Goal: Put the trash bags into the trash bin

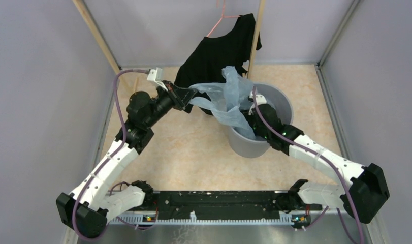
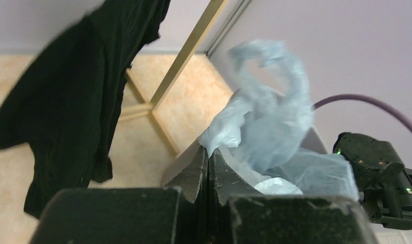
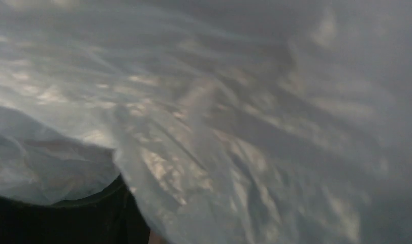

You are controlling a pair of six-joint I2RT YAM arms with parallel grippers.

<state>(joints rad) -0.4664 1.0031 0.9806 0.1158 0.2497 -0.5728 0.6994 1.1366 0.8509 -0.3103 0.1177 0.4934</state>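
Note:
The trash bag (image 1: 228,99) is a pale blue, wrinkly film. It is draped over the left rim of the grey round trash bin (image 1: 281,100), partly inside and partly standing above it. My left gripper (image 1: 189,96) is shut on the bag's left edge, just left of the bin; in the left wrist view the fingers (image 2: 210,155) pinch the film (image 2: 264,117). My right gripper (image 1: 257,119) reaches down into the bin under the film. The bag (image 3: 219,127) fills the right wrist view and hides the jaws.
A black shirt (image 1: 219,51) on a pink hanger (image 1: 221,15) hangs just behind the bin and my left gripper. Wooden posts (image 1: 254,40) (image 1: 99,43) stand at the back. Grey walls close in both sides. The right arm (image 2: 376,175) shows in the left wrist view.

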